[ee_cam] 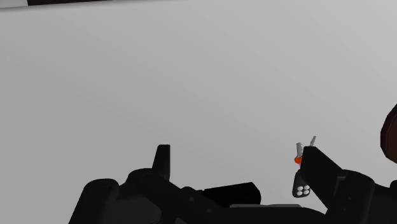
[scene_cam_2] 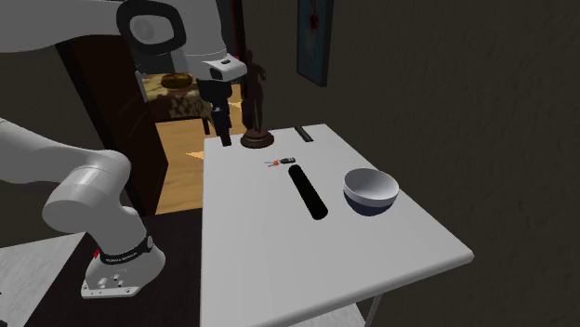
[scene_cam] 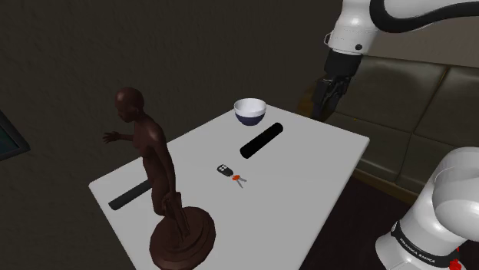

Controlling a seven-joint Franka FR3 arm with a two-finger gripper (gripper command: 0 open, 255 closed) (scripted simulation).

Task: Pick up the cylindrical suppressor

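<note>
The suppressor is a plain black cylinder lying flat near the middle of the white table, between the bowl and the key fob. In the second exterior view the suppressor lies lengthwise beside the bowl. My gripper hangs open well above the table's far right corner, apart from the cylinder and holding nothing. In the second exterior view the gripper hovers over the table's left edge. The wrist view has my gripper with fingers spread wide over the white tabletop.
A white and dark blue bowl stands behind the cylinder. A key fob with keys lies in front of it. A tall brown figurine stands at the near left, with a flat black bar beside it. A sofa stands behind.
</note>
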